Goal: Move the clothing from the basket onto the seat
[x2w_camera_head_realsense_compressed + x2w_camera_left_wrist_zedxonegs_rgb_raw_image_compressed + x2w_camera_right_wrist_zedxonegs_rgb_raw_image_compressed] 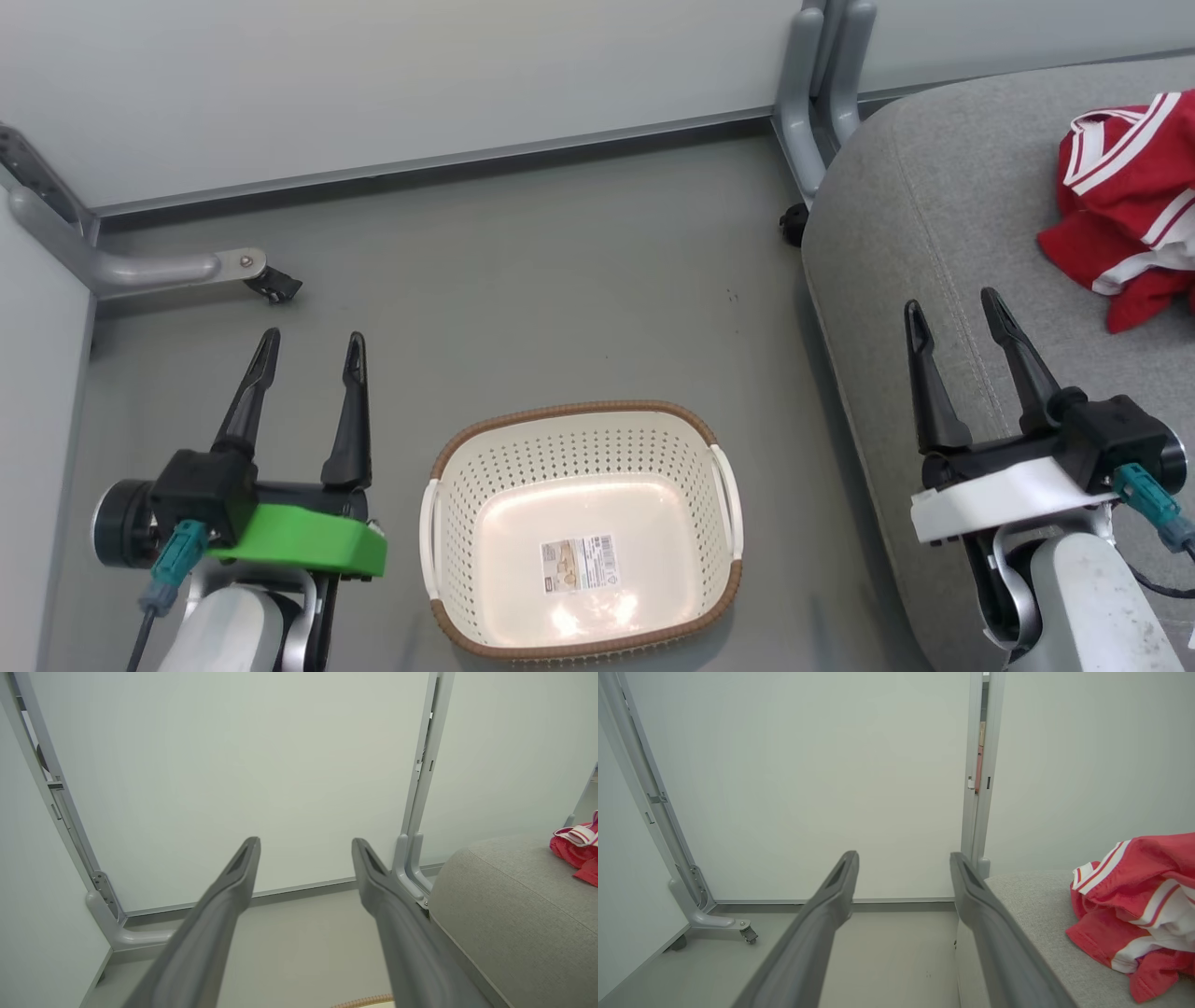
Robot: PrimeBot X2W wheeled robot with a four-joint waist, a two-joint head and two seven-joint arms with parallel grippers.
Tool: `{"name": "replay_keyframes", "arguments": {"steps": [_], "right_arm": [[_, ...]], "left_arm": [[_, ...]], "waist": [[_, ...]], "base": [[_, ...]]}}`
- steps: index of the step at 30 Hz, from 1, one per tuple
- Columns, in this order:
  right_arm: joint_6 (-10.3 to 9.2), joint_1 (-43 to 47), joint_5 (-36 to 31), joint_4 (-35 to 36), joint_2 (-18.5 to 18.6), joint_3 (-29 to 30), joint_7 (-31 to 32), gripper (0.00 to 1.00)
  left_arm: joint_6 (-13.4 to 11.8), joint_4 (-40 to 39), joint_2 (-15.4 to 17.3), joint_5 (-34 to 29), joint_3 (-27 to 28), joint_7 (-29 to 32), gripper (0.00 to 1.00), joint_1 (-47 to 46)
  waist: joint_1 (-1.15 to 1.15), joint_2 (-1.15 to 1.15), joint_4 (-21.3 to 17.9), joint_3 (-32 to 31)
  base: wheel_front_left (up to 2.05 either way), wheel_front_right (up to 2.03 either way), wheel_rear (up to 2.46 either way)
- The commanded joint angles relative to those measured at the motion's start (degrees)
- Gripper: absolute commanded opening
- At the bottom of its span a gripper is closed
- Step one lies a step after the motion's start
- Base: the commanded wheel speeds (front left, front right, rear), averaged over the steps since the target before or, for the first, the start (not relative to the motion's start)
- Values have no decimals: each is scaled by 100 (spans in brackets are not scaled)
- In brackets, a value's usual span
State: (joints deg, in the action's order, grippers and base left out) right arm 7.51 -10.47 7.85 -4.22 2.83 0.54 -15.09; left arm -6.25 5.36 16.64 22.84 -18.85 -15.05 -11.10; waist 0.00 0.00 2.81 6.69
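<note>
At lower left of the head view, left claw point(313, 334): both dark fingers spread wide, nothing between them, tips pointing toward the far wall. Green bracket point(299, 546) sits at its wrist. It hangs above the floor point(523, 280), just beside the basket's left handle, not touching it.

Right claw point(950, 301), lower right of the same view: fingers likewise parted, holding nothing. White bracket point(999, 495) at its wrist. It is seen over the left edge of the seat point(896, 187); whether it touches the fabric cannot be told.

Basket point(579, 409): cream, perforated, brown rim, white side handles. Stands upright on the floor between the two claws, nearer the left one. Its glossy bottom is bare except for a printed label point(579, 565).

Seat: large, light grey, rounded edge with a stitched seam, to the right of the basket and apart from it.

Clothing point(1125, 201): red fabric with white stripe trim, crumpled in one heap on the seat, toward its far right side, partly cut off by the picture's edge. Well apart from the basket, and beyond the right claw with bare cushion between. The right wrist view shows the heap resting on the grey upholstery to the right of the fingers. Individual garments cannot be separated, and no numerals are readable.

Surroundings: pale wall panels point(373, 75) behind, grey metal frame foot point(177, 269) with a small caster point(275, 287) at far left.
</note>
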Motion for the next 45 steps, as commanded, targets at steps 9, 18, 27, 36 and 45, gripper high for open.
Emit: {"name": "replay_keyframes", "arguments": {"steps": [9, 18, 27, 36, 45], "right_arm": [[-4, 660, 96, 342, 15, 87, 155, 100], [-4, 1037, 228, 570, 14, 91, 281, 100], [-4, 1170, 299, 595, 14, -6, 336, 100], [-4, 1259, 334, 584, 14, -31, 358, 100], [-4, 1264, 364, 550, 14, -19, 333, 100]], "left_arm": [[86, -176, -203, -285, 637, -18, 100, 677], [343, -318, -492, -441, 944, -18, 100, 1038], [599, -189, -663, -762, 1084, -18, 100, 1214], [728, -69, -785, -867, 1198, -18, 100, 1257], [826, -21, -877, -927, 1332, -18, 100, 1224]], "waist": [[0, 0, 103, -320], [0, 0, 199, -484], [0, 0, 237, -636], [0, 0, 229, -709], [0, 0, 239, -696]], "base": [[0, 0, 0], [0, 0, 0], [0, 0, 0], [0, 0, 0], [0, 0, 0]]}}
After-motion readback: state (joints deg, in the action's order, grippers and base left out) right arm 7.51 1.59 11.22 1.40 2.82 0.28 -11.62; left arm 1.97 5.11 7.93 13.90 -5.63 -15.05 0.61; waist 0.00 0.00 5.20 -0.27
